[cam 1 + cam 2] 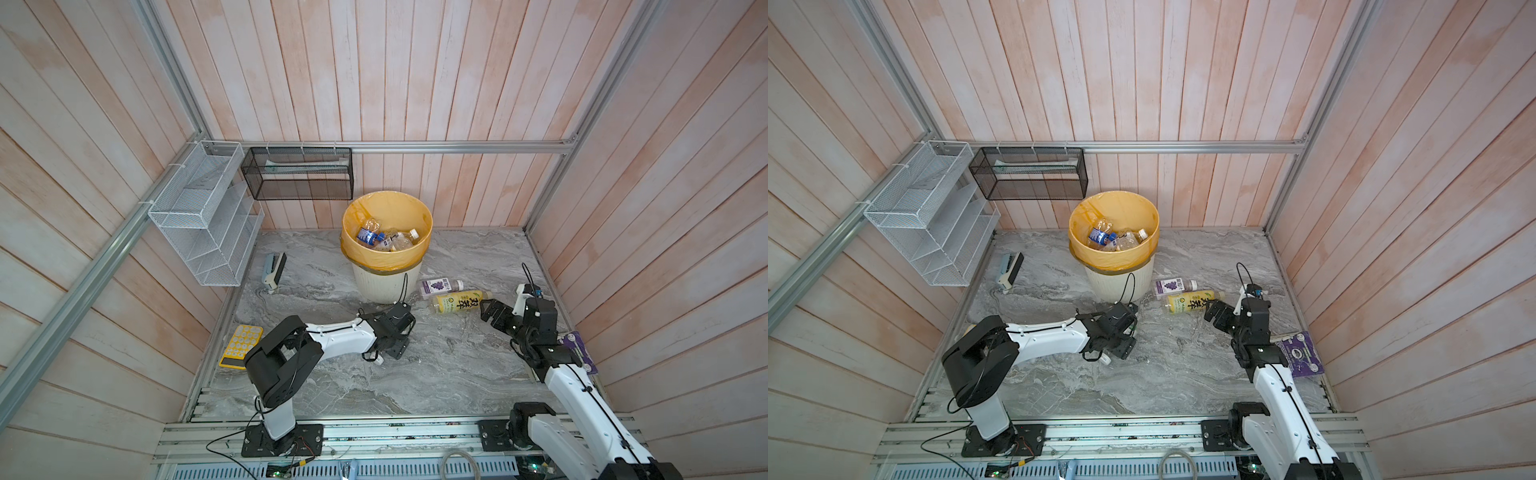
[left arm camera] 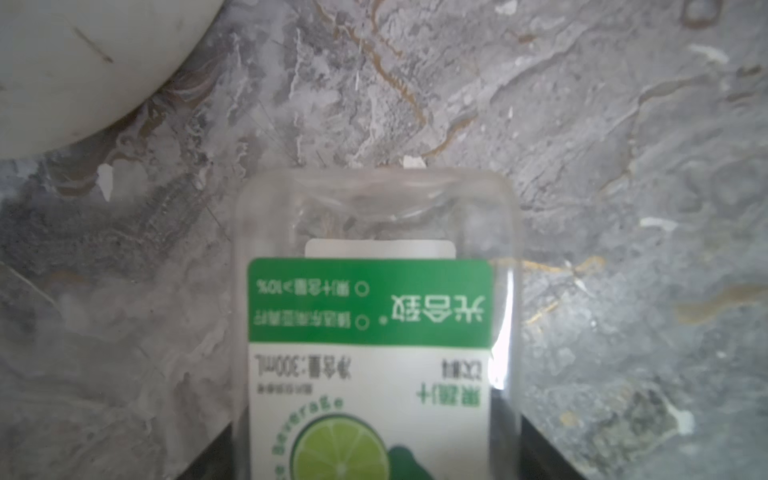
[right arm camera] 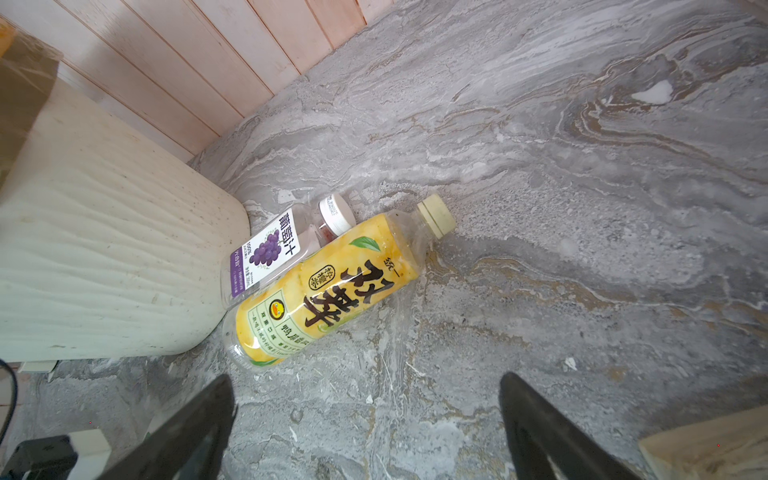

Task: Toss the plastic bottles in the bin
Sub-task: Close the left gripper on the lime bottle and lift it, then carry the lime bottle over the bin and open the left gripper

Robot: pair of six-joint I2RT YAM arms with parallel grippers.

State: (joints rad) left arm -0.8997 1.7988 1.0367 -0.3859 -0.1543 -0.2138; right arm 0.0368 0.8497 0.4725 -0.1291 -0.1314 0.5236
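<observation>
Bolted to the near rail (image 1: 395,434), both arms reach onto the marble table (image 1: 436,374). In both top views the left gripper (image 1: 397,345) (image 1: 1121,348) sits low over the table, just near of the bin (image 1: 382,286) (image 1: 1117,282), which stands at the far middle with several plastic bottles (image 1: 386,239) inside. Right of the bin a purple-labelled bottle (image 1: 441,286) and a yellow-labelled bottle (image 1: 459,301) lie side by side, touching. The right gripper (image 1: 490,311) (image 1: 1214,313) hangs just near of the yellow one's cap end, jaws spread and empty.

Left wrist view: a green-labelled bottle (image 2: 370,332) lies between the dark fingers (image 2: 548,453), its base pointing past the bin's wall (image 2: 83,62). Whether they squeeze it, I cannot tell.

Right wrist view: the fingers (image 3: 536,432) stand wide apart over bare table. The yellow-labelled bottle (image 3: 332,286) and purple-labelled bottle (image 3: 270,249) lie beyond them, beside the bin (image 3: 104,249).
</observation>
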